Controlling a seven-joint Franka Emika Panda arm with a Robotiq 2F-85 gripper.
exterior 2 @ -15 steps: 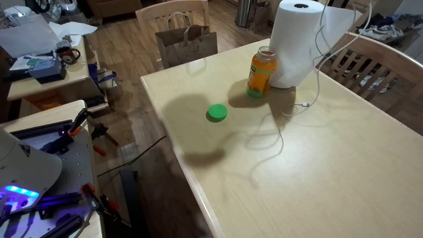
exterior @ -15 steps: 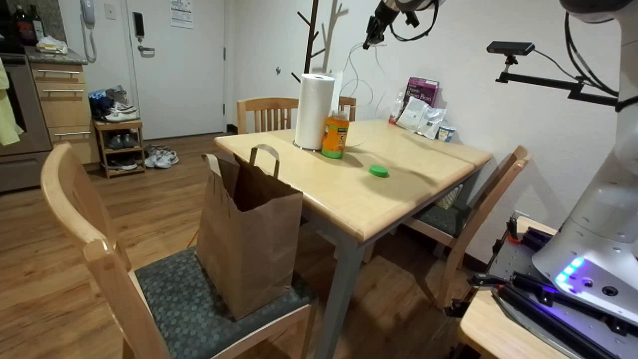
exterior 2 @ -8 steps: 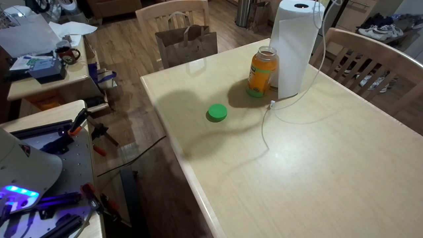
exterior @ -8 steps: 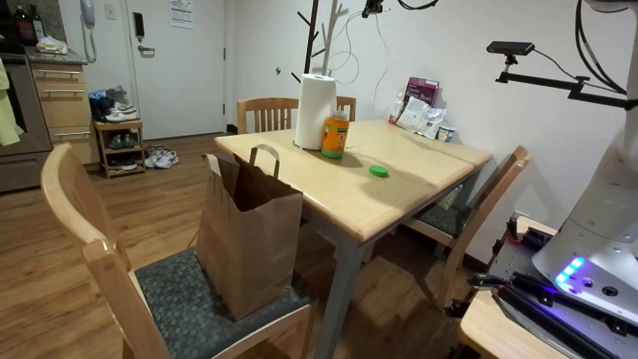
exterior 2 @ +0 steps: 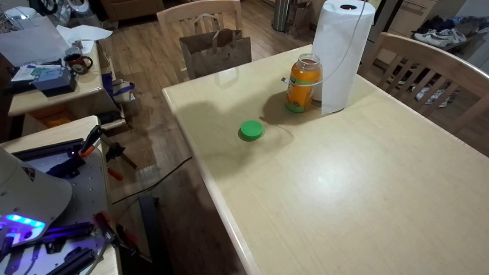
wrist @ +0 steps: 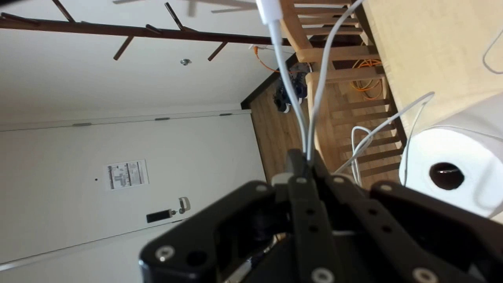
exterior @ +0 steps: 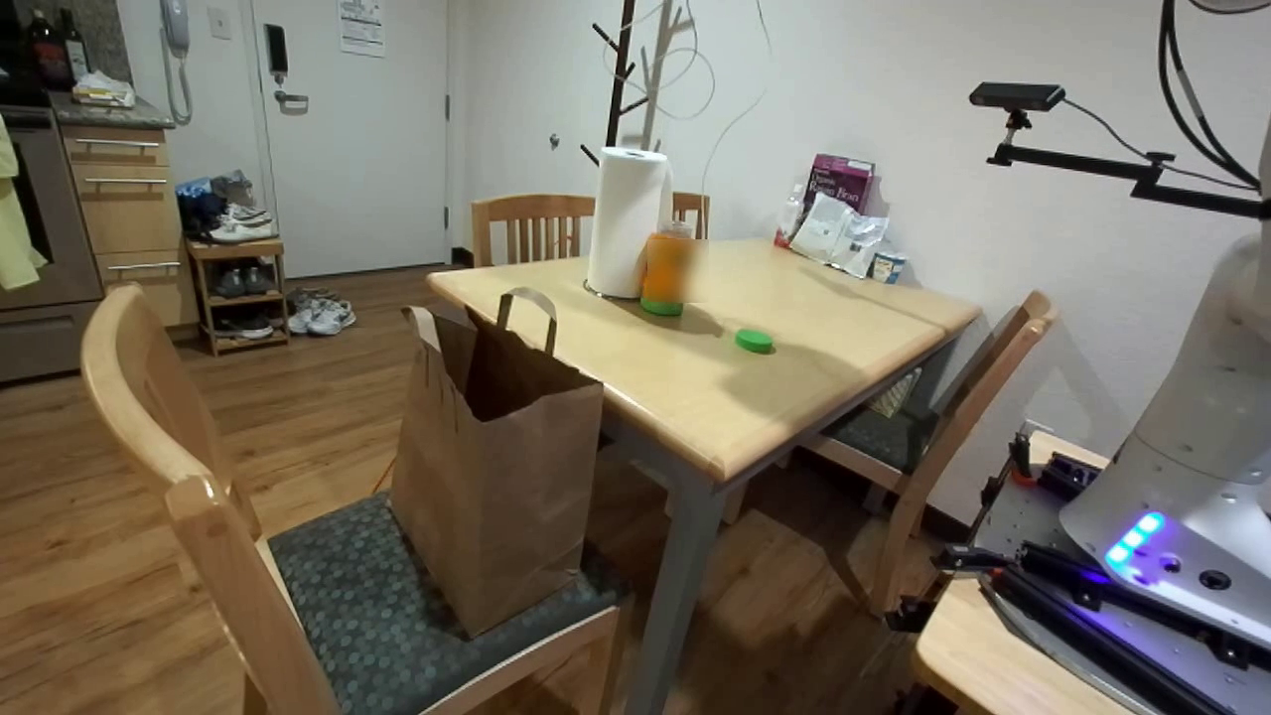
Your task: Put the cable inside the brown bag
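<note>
My gripper (wrist: 308, 155) is shut on the thin white cable (wrist: 323, 67) in the wrist view. Two strands rise from between the fingertips, one with a white plug end; more loops hang beside the fingers. The gripper is out of view in both exterior views. The cable hangs in the air in an exterior view (exterior: 713, 87). It also shows in an exterior view (exterior 2: 349, 47), its plug end passing in front of the orange jar. The brown bag (exterior: 496, 497) stands upright and open on a chair beside the table; it also shows beyond the table edge (exterior 2: 217, 57).
A paper towel roll (exterior: 628, 223) and an open orange jar (exterior 2: 303, 86) stand on the table (exterior 2: 344, 214) near the bag's side. A green lid (exterior 2: 251, 130) lies there too. A coat stand (wrist: 157, 33) and chairs surround it. Food packages (exterior: 839, 233) sit at the wall.
The gripper has risen out of the exterior view, taking the cable upward. The cable's hanging plug end has moved across the table to the jar. The towel roll's loose sheet has swung back.
</note>
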